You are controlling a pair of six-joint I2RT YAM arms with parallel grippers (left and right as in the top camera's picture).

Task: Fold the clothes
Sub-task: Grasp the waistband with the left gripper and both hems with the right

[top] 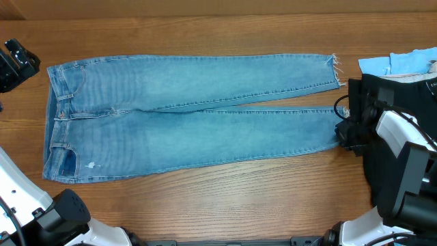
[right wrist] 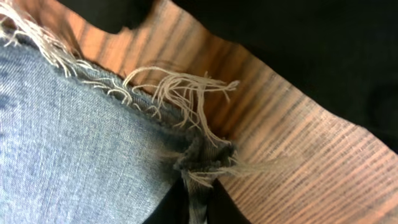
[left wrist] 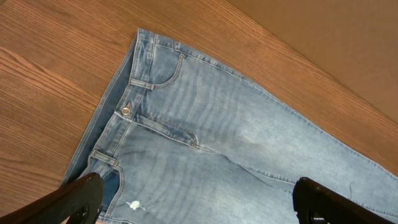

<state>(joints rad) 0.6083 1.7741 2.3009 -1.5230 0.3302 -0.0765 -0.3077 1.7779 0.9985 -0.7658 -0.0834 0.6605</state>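
1. The jeans [top: 191, 116] lie flat and front-up along the bench [top: 205, 205]. The waistband [top: 58, 116] is at 9 o'clock and both legs run toward 3 o'clock.
2. The upper leg's frayed end shows whole near 2 o'clock. The lower leg's hem [top: 336, 133], at 3 o'clock, is partly covered by the right claw [top: 346, 130].
3. In the right wrist view, the hem's corner is puckered into a tight bunch. It runs down between dark fingers at 6 o'clock, so this claw is clamped on the jeans there. The fingers are mostly cut off by the frame's bottom edge and sit in shadow.
4. The left claw [left wrist: 198, 186] is spread wide and holds nothing. Only its two fingertips show, in the lower corners of its own view, above the waist area.
5. From overhead, the left claw is a dark shape at 10 o'clock, partly cut by the frame's left edge, just beside the waistband's far corner. It is raised well above the bench.
6. A light blue cloth [top: 410, 63] lies at 2 o'clock, cut off by the frame and next to a black cloth. Its shape cannot be made out.
7. A small pale spot [top: 92, 165] marks the jeans below the near pocket; whether it is a rip or a stain is unclear.
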